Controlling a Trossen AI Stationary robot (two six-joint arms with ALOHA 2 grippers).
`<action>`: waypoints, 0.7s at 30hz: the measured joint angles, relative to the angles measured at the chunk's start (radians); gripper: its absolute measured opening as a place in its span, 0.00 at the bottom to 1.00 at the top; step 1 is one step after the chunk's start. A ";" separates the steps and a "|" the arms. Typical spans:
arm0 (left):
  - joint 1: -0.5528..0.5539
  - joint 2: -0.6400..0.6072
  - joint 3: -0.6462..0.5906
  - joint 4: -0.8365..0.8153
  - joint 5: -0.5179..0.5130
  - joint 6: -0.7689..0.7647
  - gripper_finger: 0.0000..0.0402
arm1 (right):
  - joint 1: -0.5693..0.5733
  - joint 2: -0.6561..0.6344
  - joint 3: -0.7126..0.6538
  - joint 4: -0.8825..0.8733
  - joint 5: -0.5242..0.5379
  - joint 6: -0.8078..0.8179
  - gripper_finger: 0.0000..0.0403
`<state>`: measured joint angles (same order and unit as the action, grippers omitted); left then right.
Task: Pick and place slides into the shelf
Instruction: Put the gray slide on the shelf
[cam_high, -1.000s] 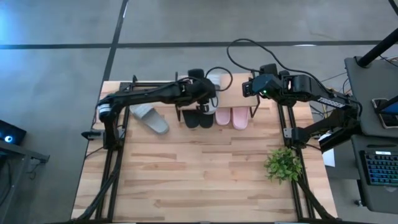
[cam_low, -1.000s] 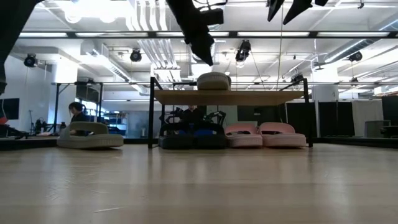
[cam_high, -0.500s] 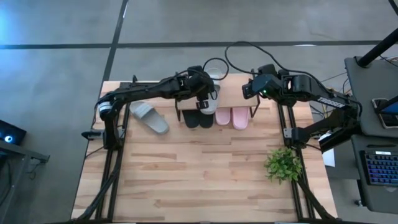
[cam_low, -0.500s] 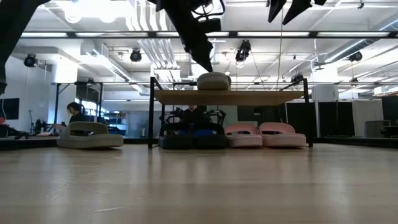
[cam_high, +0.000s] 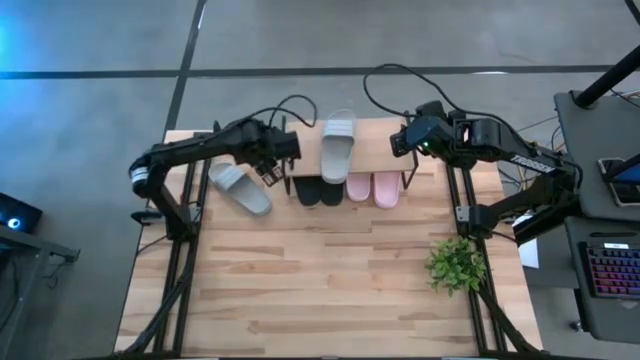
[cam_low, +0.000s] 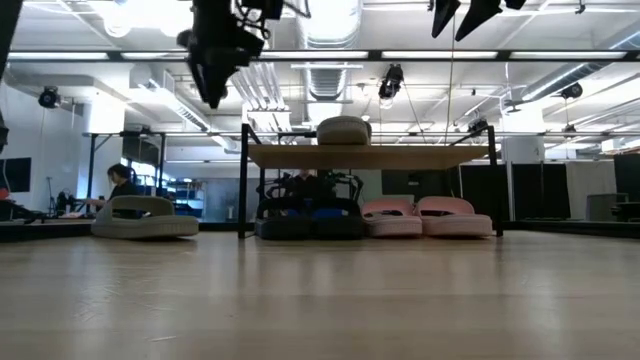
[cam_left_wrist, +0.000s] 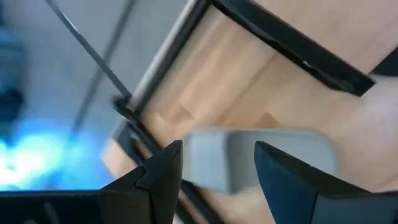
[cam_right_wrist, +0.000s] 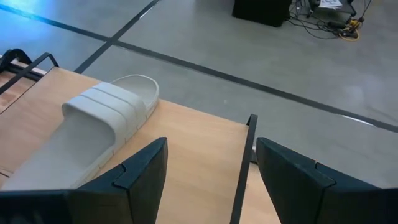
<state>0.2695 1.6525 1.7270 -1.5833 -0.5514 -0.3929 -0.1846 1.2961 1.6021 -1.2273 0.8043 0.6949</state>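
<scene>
The left gripper (cam_high: 272, 165), fingers spread and empty, hangs above the worktop (cam_high: 330, 270) beside the shelf (cam_high: 375, 150); one grey slide (cam_high: 338, 147) lies on top.

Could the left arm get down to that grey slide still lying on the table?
Probably yes. The left gripper is open, holds nothing, and hangs right beside the grey slide, which lies alone on the table left of the shelf, nothing covering it.
</scene>
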 joint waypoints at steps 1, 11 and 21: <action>-0.003 -0.015 -0.039 0.021 0.019 -0.037 0.46 | -0.003 0.000 0.000 0.001 0.000 0.000 0.59; -0.022 -0.143 -0.534 0.081 0.135 -0.274 0.46 | -0.010 0.010 0.000 0.009 -0.023 0.003 0.59; -0.018 -0.127 -0.788 0.267 0.050 -0.342 0.46 | -0.026 0.033 0.000 0.027 -0.035 0.003 0.59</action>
<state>0.2511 1.5257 0.9386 -1.3167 -0.5014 -0.7348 -0.2108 1.3288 1.6024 -1.2008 0.7697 0.6983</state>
